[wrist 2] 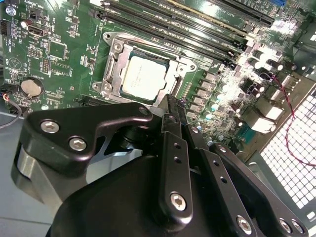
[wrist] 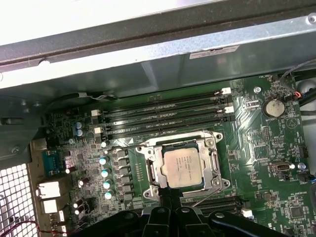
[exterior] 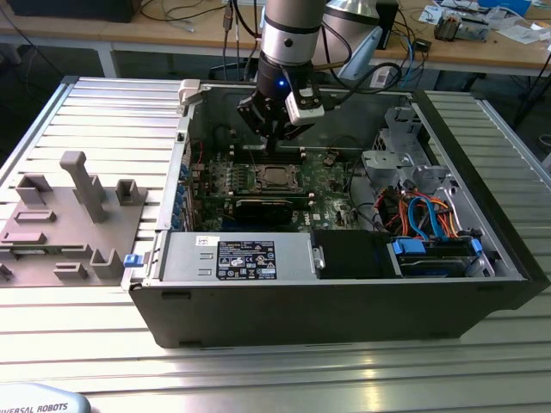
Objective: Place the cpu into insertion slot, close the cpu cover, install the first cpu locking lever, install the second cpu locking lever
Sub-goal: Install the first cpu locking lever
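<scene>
The gripper [wrist 2: 170,106] hovers with jaws pressed together, empty, just short of the insertion slot [wrist: 182,165], where the cpu [wrist 2: 144,79] sits under the cpu cover [wrist: 216,163].

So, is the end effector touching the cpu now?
Cannot tell. In both wrist views the end effector tips end at the edge of the socket frame beside the cpu, but neither contact nor gap shows plainly.

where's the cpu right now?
The cpu sits silver face up in the insertion slot mid-board, beside the long memory slots in both wrist views, with the gripper just at the socket's edge.
</scene>
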{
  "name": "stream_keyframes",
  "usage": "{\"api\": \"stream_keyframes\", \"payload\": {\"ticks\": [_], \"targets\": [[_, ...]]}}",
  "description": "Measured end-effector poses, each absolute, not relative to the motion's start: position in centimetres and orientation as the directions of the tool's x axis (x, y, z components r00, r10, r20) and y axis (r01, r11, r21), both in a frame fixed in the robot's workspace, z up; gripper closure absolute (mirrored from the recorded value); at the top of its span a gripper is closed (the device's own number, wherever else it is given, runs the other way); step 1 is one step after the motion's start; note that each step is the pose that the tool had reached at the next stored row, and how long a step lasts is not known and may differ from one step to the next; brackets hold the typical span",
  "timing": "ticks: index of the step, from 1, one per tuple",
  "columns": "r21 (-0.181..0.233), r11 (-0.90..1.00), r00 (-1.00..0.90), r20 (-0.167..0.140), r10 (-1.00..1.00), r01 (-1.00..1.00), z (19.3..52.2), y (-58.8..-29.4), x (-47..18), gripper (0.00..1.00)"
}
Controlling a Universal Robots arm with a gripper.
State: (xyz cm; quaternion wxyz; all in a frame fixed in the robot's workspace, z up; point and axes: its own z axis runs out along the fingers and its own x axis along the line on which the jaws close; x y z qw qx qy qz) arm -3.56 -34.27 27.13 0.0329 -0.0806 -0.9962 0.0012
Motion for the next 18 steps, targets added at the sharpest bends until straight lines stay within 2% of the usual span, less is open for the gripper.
{"api": "stream_keyframes", "payload": {"ticks": [18], "targets": [[-0.008,0.991,-0.989,0.065,0.133,0.133,27.12,-34.27,-3.55,0.89]]}}
